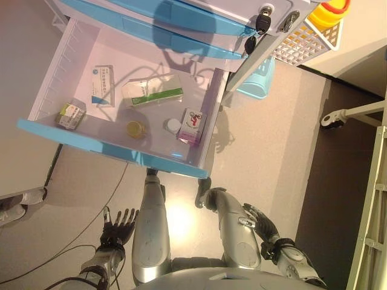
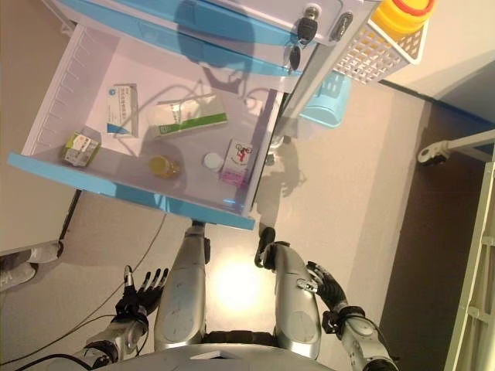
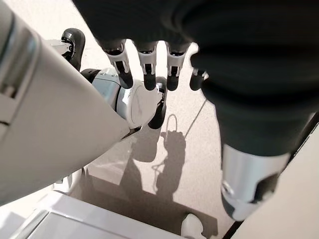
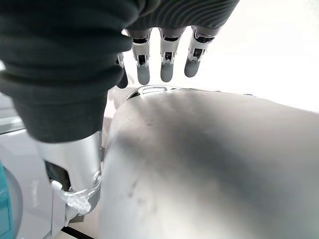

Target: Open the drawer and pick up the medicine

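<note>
Left eye view: we find the drawer point(image 1: 115, 148) already pulled open, so the opening step is done and the pick-up has not begun. Going left to right inside it, we see a small green box point(image 1: 71, 115), a white and blue box point(image 1: 103, 84), a long green box point(image 1: 152, 90), an amber bottle point(image 1: 135, 128), a white cap point(image 1: 172, 125) and a pink box point(image 1: 192, 125). Both hands hang low beside the legs, well apart from the drawer. Our left hand point(image 1: 117, 228) is released, fingers straight, holding nothing; our right hand point(image 1: 261, 222) is likewise relaxed and empty. Next, we judge, one hand must rise over the drawer front and descend onto one package.
</note>
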{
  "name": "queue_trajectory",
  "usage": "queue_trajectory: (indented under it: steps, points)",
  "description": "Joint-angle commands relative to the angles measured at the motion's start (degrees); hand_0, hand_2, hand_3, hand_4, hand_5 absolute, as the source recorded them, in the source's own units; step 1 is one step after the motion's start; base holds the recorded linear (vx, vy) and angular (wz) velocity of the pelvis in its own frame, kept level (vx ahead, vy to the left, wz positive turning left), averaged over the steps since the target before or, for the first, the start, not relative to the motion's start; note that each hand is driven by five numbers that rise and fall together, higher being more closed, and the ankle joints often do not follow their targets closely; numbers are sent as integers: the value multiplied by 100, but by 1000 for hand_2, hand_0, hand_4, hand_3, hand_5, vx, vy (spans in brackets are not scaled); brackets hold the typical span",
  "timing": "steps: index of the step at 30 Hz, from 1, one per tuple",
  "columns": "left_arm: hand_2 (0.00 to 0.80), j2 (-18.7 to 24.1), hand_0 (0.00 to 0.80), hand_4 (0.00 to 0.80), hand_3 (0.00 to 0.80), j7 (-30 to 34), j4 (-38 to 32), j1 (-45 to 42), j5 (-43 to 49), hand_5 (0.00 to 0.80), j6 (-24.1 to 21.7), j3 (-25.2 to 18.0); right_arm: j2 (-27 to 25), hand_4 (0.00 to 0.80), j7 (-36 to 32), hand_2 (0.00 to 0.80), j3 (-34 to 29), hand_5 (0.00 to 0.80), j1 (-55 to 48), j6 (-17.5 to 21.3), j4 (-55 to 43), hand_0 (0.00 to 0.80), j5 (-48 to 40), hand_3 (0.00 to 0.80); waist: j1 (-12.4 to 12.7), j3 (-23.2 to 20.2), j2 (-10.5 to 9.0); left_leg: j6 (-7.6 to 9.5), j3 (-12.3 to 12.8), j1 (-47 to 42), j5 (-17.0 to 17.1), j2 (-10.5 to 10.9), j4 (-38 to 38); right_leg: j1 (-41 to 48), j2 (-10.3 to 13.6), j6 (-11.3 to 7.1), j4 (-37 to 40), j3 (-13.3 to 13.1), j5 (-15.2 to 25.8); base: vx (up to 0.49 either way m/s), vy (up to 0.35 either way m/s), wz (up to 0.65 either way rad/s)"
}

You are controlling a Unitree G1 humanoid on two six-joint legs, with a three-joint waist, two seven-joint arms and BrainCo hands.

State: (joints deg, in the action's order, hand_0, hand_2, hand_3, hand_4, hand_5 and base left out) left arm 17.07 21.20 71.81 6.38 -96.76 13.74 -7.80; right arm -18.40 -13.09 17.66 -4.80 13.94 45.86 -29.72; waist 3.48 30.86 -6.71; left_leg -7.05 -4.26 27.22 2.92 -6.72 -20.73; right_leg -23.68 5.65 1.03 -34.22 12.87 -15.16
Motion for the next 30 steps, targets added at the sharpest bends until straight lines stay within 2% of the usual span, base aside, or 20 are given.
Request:
queue_trajectory:
  steps: [1,5,8,12,15,16,19,20,22,25,30]
  points:
    - [0,72,0,0,0,-158,140,-112,255,0,25,-195,-103,0,-38,0,-67,0,-77,-27,-259,0,123,0,-70,-107,-130,585,199,82,-511,315,-721,-35,-3,-63,417,-109,804,-2,33,-1]
    - [0,105,0,0,0,-234,73,-115,947,0,-313,-168,-103,0,359,0,-239,0,-25,-94,-211,0,-211,0,-70,-120,-122,586,202,90,-524,333,-747,-48,-2,-86,431,-150,831,0,0,0]
    - [0,157,0,0,0,-173,-199,-201,1767,0,-614,21,-216,0,643,0,-497,0,6,175,-429,0,-470,0,-67,-136,-120,577,201,-5,-522,320,-676,55,-5,-117,537,-173,877,0,0,0]
    - [0,197,0,0,0,-99,-919,-722,2558,0,-1107,580,-594,0,1097,0,-926,0,-210,532,-1892,0,-494,0,-81,-203,-95,582,218,-173,-474,332,-485,227,39,-183,764,-198,996,-3,1,-2]
    - [0,163,0,0,0,187,-1153,-1294,2893,0,-1418,748,-910,0,1277,0,-1411,0,-360,789,-3144,0,-11,0,-62,-297,-55,592,266,-368,-449,341,-251,399,102,-257,987,-201,1049,0,20,-6]
    - [0,154,0,0,0,234,-1196,-1450,2961,0,-1587,784,-1030,0,1309,0,-1557,0,-385,1012,-3578,0,355,0,-50,-329,-37,592,292,-440,-438,338,-169,458,139,-295,1048,-194,1066,5,35,-7]
    - [0,114,0,0,0,320,-1132,-1708,3100,0,-1671,661,-1425,0,1524,0,-1856,0,-366,1180,-4653,0,1663,0,-25,-399,4,578,363,-669,-417,319,58,638,235,-392,1208,-184,1099,21,54,-2]
    - [0,101,0,0,0,311,-1128,-1769,3149,0,-1689,609,-1608,0,1559,0,-1946,0,-329,1090,-5041,0,1930,0,-14,-419,13,572,382,-738,-405,308,137,694,264,-426,1258,-185,1105,19,62,2]
    - [0,94,0,0,0,265,-1057,-1859,3379,0,-1801,537,-2037,0,1458,0,-2118,0,-191,1175,-5656,0,2383,0,19,-453,19,550,423,-854,-396,295,278,816,317,-493,1402,-175,1130,0,59,4]
    - [0,96,0,0,0,259,-883,-1909,3682,0,-1932,489,-2550,0,1269,0,-2212,0,65,994,-6499,0,2647,0,66,-480,-2,536,469,-963,-394,286,418,950,354,-555,1582,-160,1175,-26,44,6]
    - [0,103,0,0,0,160,-743,-1871,4138,0,-2244,593,-3079,0,854,0,-1891,0,694,787,-7498,0,3164,0,207,-485,-55,549,464,-1024,-423,290,472,1129,394,-606,1779,-105,1245,-22,9,10]
